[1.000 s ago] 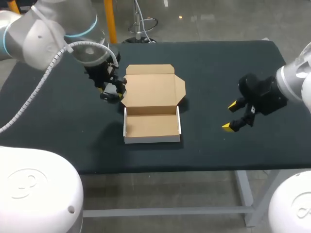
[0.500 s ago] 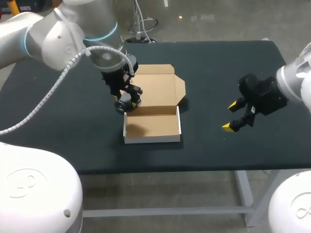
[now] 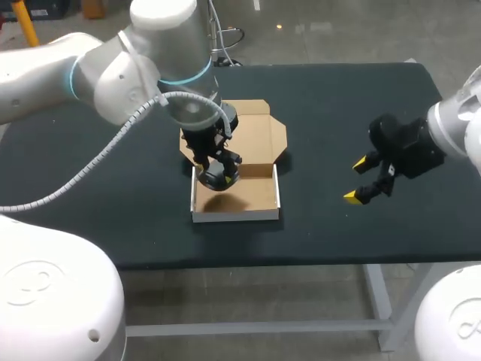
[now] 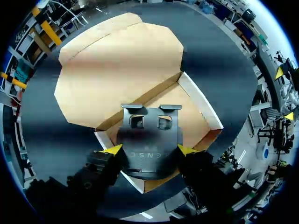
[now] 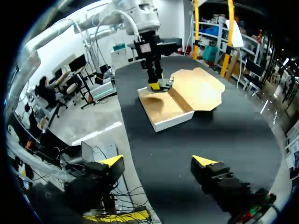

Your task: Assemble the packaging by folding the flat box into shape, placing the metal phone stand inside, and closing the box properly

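Left gripper [image 3: 217, 176] swung from 9 o'clock of box [image 3: 237, 216] to right above it, clamped on phone stand [image 4: 152, 140]; stand's long axis runs toward lid [image 3: 254, 139] at 12; right gripper [image 3: 362, 180] open, idle at 3

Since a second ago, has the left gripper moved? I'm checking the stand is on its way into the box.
Yes. The left gripper, shut on the stand, went from left of the box lid to over its tray.
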Available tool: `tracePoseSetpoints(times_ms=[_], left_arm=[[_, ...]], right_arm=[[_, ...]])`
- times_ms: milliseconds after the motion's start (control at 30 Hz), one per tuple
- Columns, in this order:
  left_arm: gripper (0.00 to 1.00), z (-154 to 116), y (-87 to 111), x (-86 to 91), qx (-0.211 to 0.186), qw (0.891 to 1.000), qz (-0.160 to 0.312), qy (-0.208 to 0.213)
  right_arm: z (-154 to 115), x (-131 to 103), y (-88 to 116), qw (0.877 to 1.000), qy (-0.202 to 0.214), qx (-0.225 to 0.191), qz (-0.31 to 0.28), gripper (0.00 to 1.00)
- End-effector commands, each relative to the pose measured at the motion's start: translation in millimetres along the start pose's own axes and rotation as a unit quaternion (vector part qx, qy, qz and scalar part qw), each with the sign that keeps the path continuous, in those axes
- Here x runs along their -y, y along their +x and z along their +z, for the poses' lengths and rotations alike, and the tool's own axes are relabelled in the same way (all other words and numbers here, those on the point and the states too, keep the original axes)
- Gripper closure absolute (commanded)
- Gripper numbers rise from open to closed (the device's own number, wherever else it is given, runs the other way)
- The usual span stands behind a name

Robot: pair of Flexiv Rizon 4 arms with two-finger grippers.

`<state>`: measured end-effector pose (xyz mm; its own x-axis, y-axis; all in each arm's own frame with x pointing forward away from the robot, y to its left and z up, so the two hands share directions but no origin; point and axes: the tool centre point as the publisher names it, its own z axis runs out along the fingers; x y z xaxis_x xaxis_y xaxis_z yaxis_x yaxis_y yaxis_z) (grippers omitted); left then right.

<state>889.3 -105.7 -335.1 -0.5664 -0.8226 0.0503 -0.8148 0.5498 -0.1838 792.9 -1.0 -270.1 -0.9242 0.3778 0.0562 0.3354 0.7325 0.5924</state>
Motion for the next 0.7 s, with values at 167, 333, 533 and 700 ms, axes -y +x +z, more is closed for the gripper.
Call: tracePoseSetpoints(times_ms=[167, 333, 533, 700], left_arm=[[1.00, 23, 13.0, -3.7, 0.012, 1.000, 0.011, 0.019], [1.00, 37, 17.9, -3.5, 0.013, 1.000, 0.019, 0.014], [1.00, 46, 21.6, -2.1, 0.008, 1.000, 0.024, 0.006], [1.00, 53, 26.7, 0.2, 0.007, 1.000, 0.029, 0.004]], right_arm=[[-1, 0, 0, 1.000, -0.002, -0.002, -0.001, 0.00], [-1, 0, 0, 1.000, -0.002, -0.002, -0.001, 0.00], [-1, 0, 0, 1.000, -0.002, -0.002, -0.001, 0.00], [-1, 0, 0, 1.000, -0.002, -0.002, -0.001, 0.00]])
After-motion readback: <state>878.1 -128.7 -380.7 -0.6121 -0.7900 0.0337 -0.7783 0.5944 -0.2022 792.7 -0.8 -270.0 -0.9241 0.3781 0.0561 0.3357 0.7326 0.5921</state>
